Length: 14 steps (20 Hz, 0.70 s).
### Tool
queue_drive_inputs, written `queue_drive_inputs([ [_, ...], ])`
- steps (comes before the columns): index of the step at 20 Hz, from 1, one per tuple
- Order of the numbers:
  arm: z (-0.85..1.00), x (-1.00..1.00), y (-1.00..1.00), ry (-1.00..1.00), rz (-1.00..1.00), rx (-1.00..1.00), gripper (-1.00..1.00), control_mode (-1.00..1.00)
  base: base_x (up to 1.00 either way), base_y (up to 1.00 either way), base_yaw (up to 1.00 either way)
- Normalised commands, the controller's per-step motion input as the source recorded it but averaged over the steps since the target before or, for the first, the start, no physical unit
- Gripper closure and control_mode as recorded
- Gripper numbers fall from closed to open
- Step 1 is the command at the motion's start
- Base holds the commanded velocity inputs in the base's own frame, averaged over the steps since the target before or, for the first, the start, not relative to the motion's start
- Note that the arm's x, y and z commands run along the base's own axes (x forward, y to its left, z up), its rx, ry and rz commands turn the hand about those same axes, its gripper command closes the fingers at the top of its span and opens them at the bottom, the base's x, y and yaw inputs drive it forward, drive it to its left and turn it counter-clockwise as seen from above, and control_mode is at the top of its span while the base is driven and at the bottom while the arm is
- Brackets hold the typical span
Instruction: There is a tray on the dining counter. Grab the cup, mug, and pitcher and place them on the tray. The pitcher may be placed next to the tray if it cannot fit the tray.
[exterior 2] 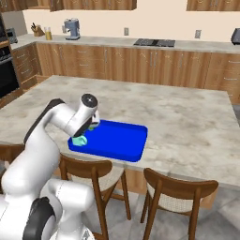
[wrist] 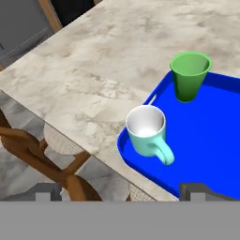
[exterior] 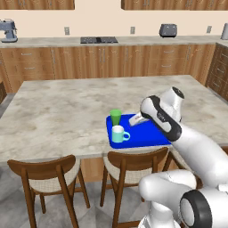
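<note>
Bright blue tray (exterior: 147, 138), flat, rectangular, low raised rim and rounded corners, lying on the beige-grey marble-look tabletop (exterior: 67, 111) near its front edge, above the wooden chairs (exterior: 49, 176) drawn up to it. Green cup (exterior: 116, 116), handleless and tapering toward its base, standing upright on the tray at the far left corner as the left base view gives it; in the hand view it stands at the tray's upper edge, just inside the rim. Teal mug (exterior: 119, 133), white inside, upright on the tray at the near left corner, close to the rim, its handle turned toward the tray's middle; mug and cup stand near each other but apart. In the right base view the mug (exterior 2: 79, 140) shows partly from behind the arm, at the tray's left end. Tool (wrist: 119, 190): fully open, holding nothing, its two dark finger tips rising wide apart at the bottom of the hand view, poised above the tray on the side of the mug's handle and clear of both vessels. White arm (exterior: 196, 147) reaching over the tray's right part in the left base view. Background: wall counter with wooden drawers, cooktop (exterior: 99, 40), toaster (exterior: 168, 30), coffee machine (exterior: 8, 31).
</note>
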Motion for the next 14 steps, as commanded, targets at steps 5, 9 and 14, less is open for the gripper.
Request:
queue_drive_inputs([
  [5, 0.23, -0.33, 0.00, 0.00, -0.21, -0.10, -1.00, -1.00, 0.00, 0.00, 0.00],
  [9, 0.30, -0.35, -0.05, 0.00, -0.24, -0.10, -1.00, -1.00, 0.00, 0.00, 0.00],
  [14, 0.48, -0.55, -0.14, 0.00, -0.25, -0.04, -1.00, -1.00, 0.00, 0.00, 0.00],
])
